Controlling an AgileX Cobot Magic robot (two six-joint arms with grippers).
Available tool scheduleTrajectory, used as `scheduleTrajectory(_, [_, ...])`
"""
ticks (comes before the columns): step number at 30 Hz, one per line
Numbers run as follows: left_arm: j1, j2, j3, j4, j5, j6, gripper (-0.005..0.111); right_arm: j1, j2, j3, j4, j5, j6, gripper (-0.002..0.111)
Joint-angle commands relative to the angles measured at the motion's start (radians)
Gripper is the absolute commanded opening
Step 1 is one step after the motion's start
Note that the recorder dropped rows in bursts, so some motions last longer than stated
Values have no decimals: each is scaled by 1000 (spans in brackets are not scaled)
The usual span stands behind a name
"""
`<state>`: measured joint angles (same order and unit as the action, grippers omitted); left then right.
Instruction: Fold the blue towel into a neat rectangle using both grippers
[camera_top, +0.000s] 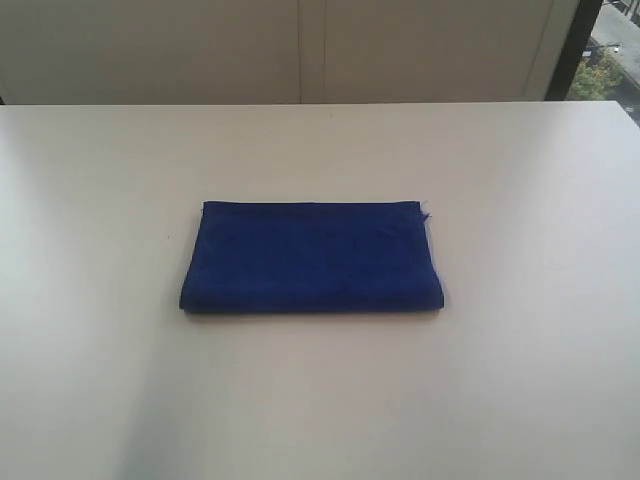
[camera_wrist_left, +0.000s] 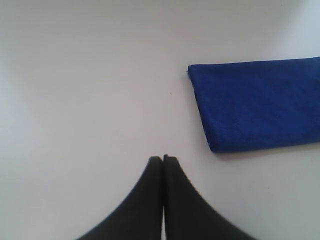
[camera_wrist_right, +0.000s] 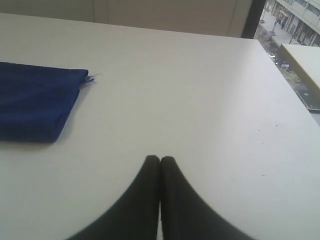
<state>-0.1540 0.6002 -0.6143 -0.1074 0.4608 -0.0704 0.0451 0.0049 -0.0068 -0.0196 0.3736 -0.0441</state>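
Both grippers are sitting with their jaws pressed together and nothing between them. I am seeing the left gripper hanging over bare tabletop, and the right gripper doing the same on its own side. Neither is touching the blue towel, which is lying folded into a flat rectangle near the middle of the table, its long side running across the exterior view. Its near edge is showing as a rounded fold, and a few frayed threads are sticking out at its far right corner. I am reading the towel as lying off to one side of each closed gripper, apart from both. Beyond the table's far edge a pale panelled wall is standing, and a window is showing street and greenery at the far right.
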Motion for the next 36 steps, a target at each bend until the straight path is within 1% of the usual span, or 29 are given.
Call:
scheduleTrajectory(1, [1,-8,6,-2,2,0,0,-4,-5,7,-7,-23,3,0])
scheduleTrajectory(17, [1,-8,6,-2,4,3,0,-4,-5,7,-7,-23,3,0])
scheduleTrajectory(23, [3,-107,20,18,32,30,0,-4,-5,7,-7,-23,3,0])
scheduleTrajectory(25, [7,-163,82,34,29,46,0,-4,-5,7,-7,-23,3,0])
scheduleTrajectory(26, [28,-203,147,34,20,46,0,-4,-5,7,-7,-23,3,0])
scheduleTrajectory(31, [97,-315,333,34,-96,46,0,-4,-5,7,-7,-23,3,0])
scheduleTrajectory(36, [147,-420,472,34,-146,46,0,-4,-5,7,-7,-23,3,0])
